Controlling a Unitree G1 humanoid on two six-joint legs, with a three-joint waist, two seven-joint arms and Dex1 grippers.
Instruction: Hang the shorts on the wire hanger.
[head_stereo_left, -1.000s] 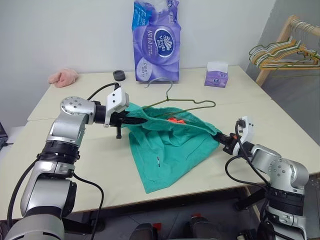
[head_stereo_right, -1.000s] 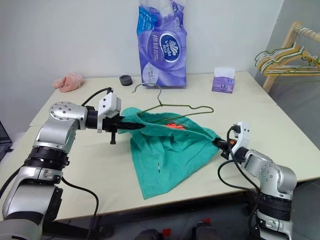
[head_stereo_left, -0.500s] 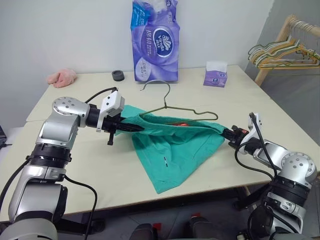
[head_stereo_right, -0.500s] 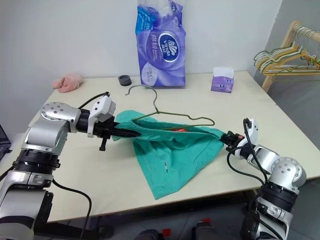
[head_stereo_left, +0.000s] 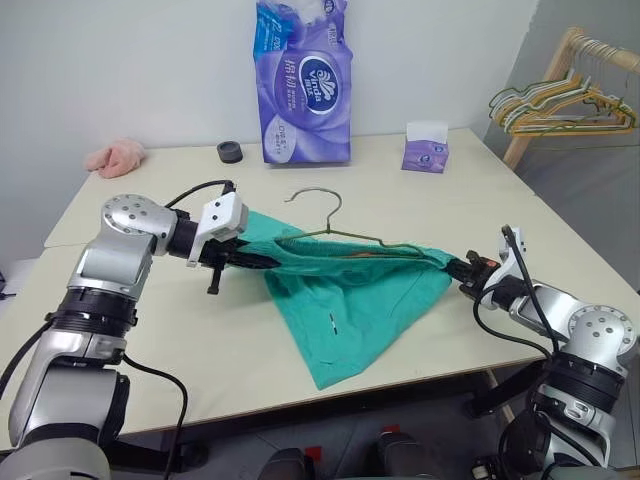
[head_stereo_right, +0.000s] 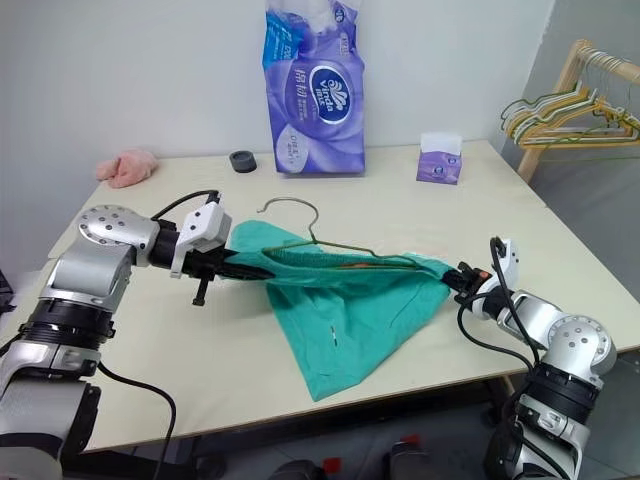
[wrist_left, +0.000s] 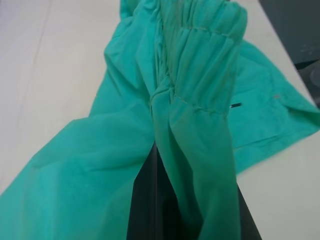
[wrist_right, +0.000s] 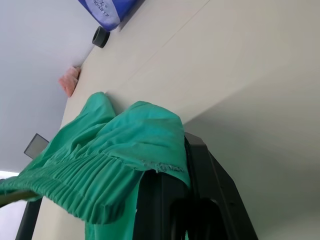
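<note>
Two sets of fingers clenched on shorts above beige table, white wall behind.

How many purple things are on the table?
2. A tall purple tissue pack stands at the table's far edge, and a small purple tissue box sits to its right. None seem hidden.

Bright even light, soft shadows, sharp focus.
</note>
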